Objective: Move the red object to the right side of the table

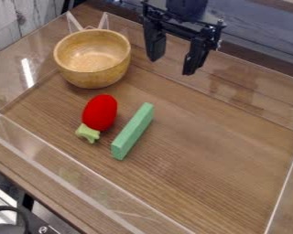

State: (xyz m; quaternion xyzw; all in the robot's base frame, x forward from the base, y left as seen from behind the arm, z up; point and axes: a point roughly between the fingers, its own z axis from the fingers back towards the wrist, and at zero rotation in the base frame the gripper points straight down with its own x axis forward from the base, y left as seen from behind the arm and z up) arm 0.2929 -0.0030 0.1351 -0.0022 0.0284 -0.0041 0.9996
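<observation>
"What fills most of the view?"

"The tabletop (216, 146), brown and wood-grained, edged by low clear plastic walls. Its planks run slantwise, from upper left towards lower right."

"And the arm?"

"The black robot arm (211, 11) comes in at the top, a little right of the middle, reaching down over the far part of the tabletop. Its pincer (176, 60) is open, the two dark fingers spread well apart with bare wood showing between them, the tips pointing towards the near side."

"Next in size?"

"A round wooden bowl (92, 67), upper left, to the left of the pincer. Then the long green block (133, 131), lying below the bowl and slightly to its right. Its length slants from upper right to lower left."

"Where's the toy strawberry (100, 111)?"

"Left of centre on the tabletop, below the bowl and just beside the block, on the block's left. It lies well apart from the pincer."

"Which way does it point?"

"It's on its side, long axis tilted a little off the picture's vertical. The rounded bright-red end faces up and slightly right, towards the far side; the pale green leafy stub (87, 134) points down and left, towards the near side."
</observation>
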